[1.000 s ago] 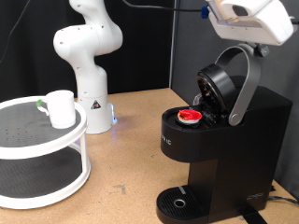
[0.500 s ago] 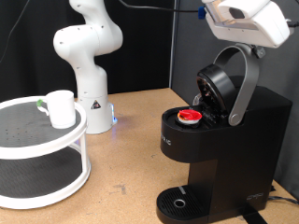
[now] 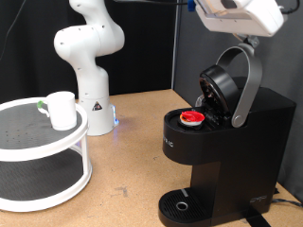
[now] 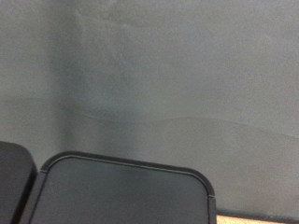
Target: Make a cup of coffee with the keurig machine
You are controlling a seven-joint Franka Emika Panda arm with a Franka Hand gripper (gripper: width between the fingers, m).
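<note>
1. Up at the exterior view's one o'clock corner, my gripper [image 3: 248, 40] hangs just above the raised lid handle; its white housing fills that corner, and I cannot tell whether my jaws are wide or narrow, since the fingers are hidden there and do not show in the wrist view at all.
2. Nothing shows between my fingers in either picture.
3. Below me stands the keurig machine [image 3: 248, 151], a boxy black body at the exterior view's four o'clock, its lid swung open and the silver-grey arched lid handle [image 3: 248, 80] standing upright.
4. Inside the open chamber sits a small pod [image 3: 192, 117] with a red top, at about nine o'clock from the handle's foot.
5. At six o'clock under the pod lies the circular drip tray [image 3: 179, 204], with no vessel on it.
6. My wrist view shows only a dark rounded-corner top [image 4: 121, 191] of the machine against a grey backdrop.
7. Far off at the exterior view's nine o'clock, the cup [image 3: 62, 109] stands upright on the top tier of a white round two-tier shelf [image 3: 43, 180], well apart from the machine.
8. Behind it, at eleven o'clock, rises my white arm base [image 3: 90, 57] on the brown table [image 3: 128, 151].
</note>
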